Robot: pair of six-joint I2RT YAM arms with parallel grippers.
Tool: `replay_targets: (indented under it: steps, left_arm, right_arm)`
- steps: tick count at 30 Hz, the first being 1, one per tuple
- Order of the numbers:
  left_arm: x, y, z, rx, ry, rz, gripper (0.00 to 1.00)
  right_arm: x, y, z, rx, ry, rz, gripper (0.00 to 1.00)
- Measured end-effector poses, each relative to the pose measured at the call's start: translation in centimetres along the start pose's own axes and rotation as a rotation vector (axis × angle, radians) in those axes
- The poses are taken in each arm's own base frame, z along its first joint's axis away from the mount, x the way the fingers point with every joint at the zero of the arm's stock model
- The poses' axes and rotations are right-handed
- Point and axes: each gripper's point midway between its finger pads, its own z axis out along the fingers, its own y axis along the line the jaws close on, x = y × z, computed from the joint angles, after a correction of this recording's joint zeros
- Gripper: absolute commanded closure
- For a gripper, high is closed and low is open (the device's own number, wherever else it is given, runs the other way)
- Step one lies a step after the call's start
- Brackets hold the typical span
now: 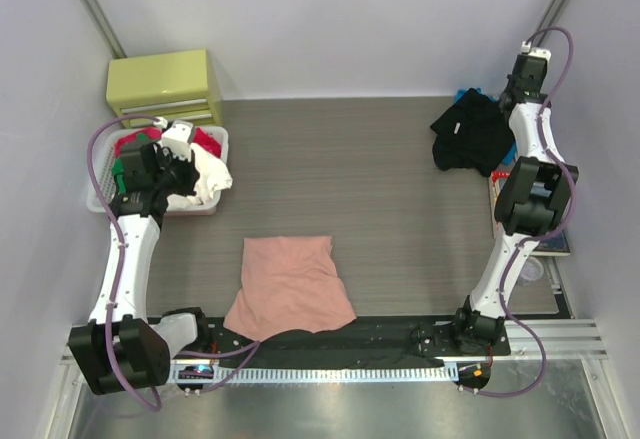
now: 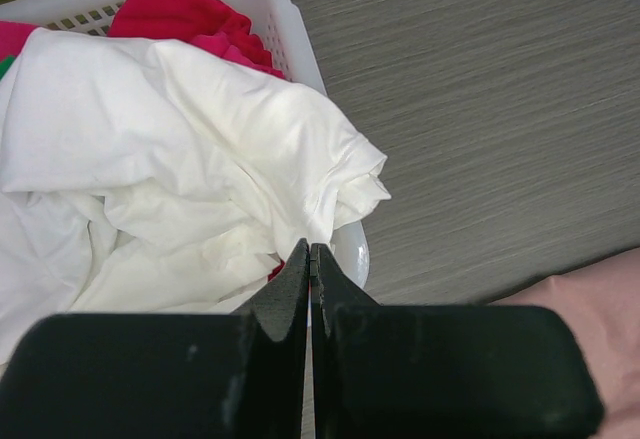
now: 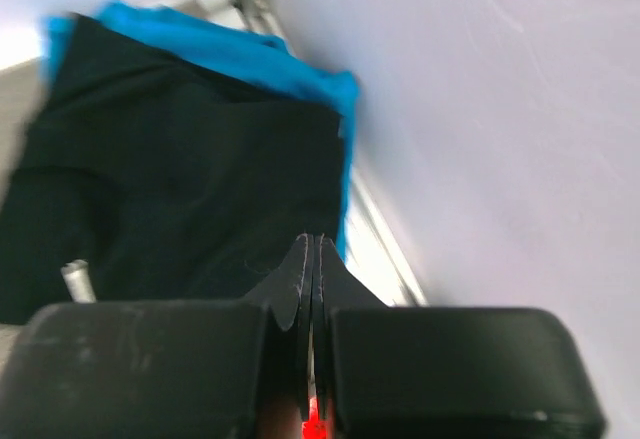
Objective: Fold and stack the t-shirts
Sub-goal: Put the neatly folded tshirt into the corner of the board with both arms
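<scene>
Grey wood-grain table carries a white laundry basket at its left, heaped with a crumpled white garment over red cloth. The right wrist and top external views show blue fabric under the rumpled black t-shirt at far right. A salmon-pink t-shirt lies folded, plain side up, at front centre. The left gripper and right gripper are pressed closed, holding nothing.

no writing, label, brand, number or sign could be read in any view. the salmon-pink t-shirt, the black t-shirt, the yellow-green drawer box and the white basket showed nothing legible.
</scene>
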Motion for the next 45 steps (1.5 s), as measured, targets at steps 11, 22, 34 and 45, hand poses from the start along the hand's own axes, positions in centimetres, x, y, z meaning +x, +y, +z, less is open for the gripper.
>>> replay_targets:
  steps: [11, 22, 34, 45]
  left_arm:
    - [0.2, 0.0, 0.2, 0.002, 0.006, -0.002, 1.0]
    - [0.4, 0.1, 0.4, 0.004, 0.017, -0.006, 1.0]
    - [0.5, 0.1, 0.5, 0.001, 0.022, -0.007, 1.0]
    - [0.4, 0.1, 0.4, -0.001, 0.017, -0.004, 1.0]
  right_arm:
    - [2.7, -0.9, 4.4, 0.113, 0.106, -0.053, 0.99]
    - [11.2, -0.7, 7.7, 0.116, 0.309, -0.076, 0.99]
    - [13.0, 0.1, 9.6, 0.093, 0.365, -0.054, 0.99]
    - [13.2, 0.6, 9.6, 0.047, 0.384, -0.027, 0.99]
